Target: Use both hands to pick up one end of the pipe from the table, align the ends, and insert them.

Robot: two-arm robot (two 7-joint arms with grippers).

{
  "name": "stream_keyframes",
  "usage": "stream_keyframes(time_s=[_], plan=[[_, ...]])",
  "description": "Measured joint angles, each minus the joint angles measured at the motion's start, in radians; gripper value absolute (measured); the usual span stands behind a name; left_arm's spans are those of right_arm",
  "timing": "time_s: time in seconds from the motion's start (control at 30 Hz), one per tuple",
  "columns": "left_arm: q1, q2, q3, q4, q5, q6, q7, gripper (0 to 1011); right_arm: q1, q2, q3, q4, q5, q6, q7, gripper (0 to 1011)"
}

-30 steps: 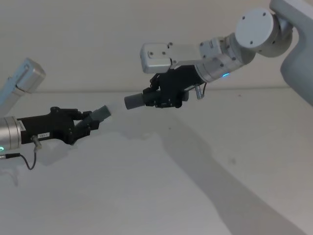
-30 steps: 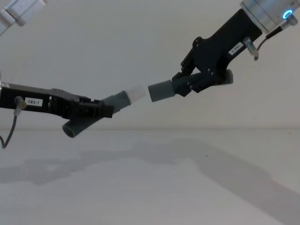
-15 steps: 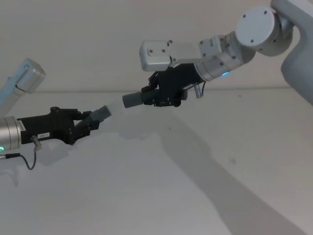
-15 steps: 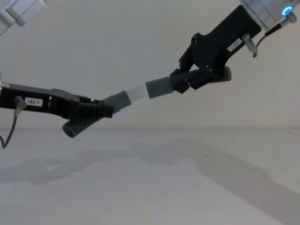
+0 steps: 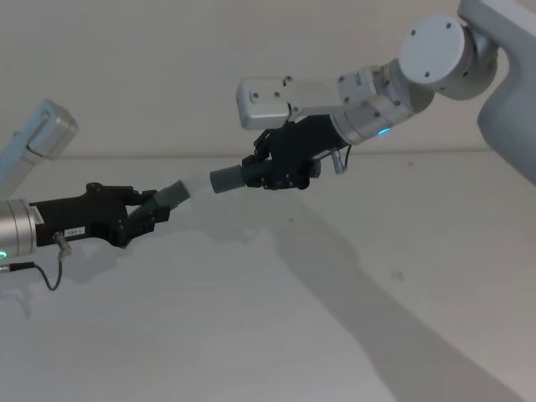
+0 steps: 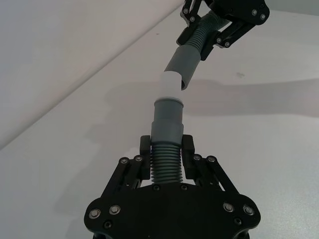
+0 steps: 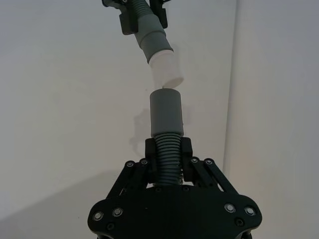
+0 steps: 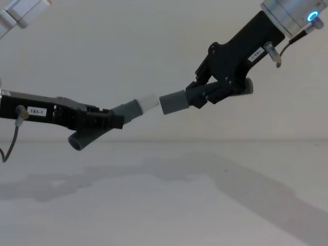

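Above the white table (image 5: pixel 251 335), the left gripper (image 5: pixel 146 211) is reaching in from the left side of the head view, its black fingers (image 6: pixel 144 149) pinching the ribbed body of the white-tipped pipe piece (image 5: pixel 174 194). In the chest view that gripper (image 8: pixel 110 122) is holding the same piece (image 8: pixel 130 108) tilted, the lower grey end hanging below and behind the fingers and the white tip (image 8: pixel 148 100) pointing up and to the right. The left wrist view is showing the piece (image 6: pixel 167 129) running straight out from between the two fingers, clamped on both sides, with the white tip (image 6: pixel 170 85) at its far end.

At the centre of the scene the two ends are meeting in mid-air, well clear of the table. The white tip (image 5: pixel 199 182) is lying just beside the mouth of the grey sleeve (image 5: pixel 224 179), the two axes meeting at a slight angle rather than in one line. In the right wrist view the tip (image 7: pixel 167 69) is sitting just off the sleeve mouth (image 7: pixel 167 92); it is not entering the mouth.

To the right, the right gripper (image 5: pixel 266 172) is coming down from the upper right on its silver wrist, fingers (image 7: pixel 152 149) closed on the ribbed section of the sleeve piece (image 7: pixel 167 124). In the chest view this gripper (image 8: pixel 205 95) is holding the sleeve piece (image 8: pixel 174 102) pointing left and slightly downward toward the white tip.
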Motion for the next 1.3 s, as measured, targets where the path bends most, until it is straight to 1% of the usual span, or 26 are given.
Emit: stream_keyframes(time_s=[0.33, 0.8, 1.3], plan=[[0.0, 0.0, 0.0, 0.0, 0.0, 0.0, 0.0, 331, 0.001, -0.001, -0.001, -0.003, 0.001, 0.006, 0.001, 255], [0.0, 0.0, 0.0, 0.0, 0.0, 0.0, 0.0, 331, 0.002, 0.002, 0.006, -0.006, 0.004, 0.018, -0.006, 255], [0.0, 0.0, 0.0, 0.0, 0.0, 0.0, 0.0, 331, 0.003, 0.009, 0.009, -0.024, 0.01, 0.029, -0.008, 255]])
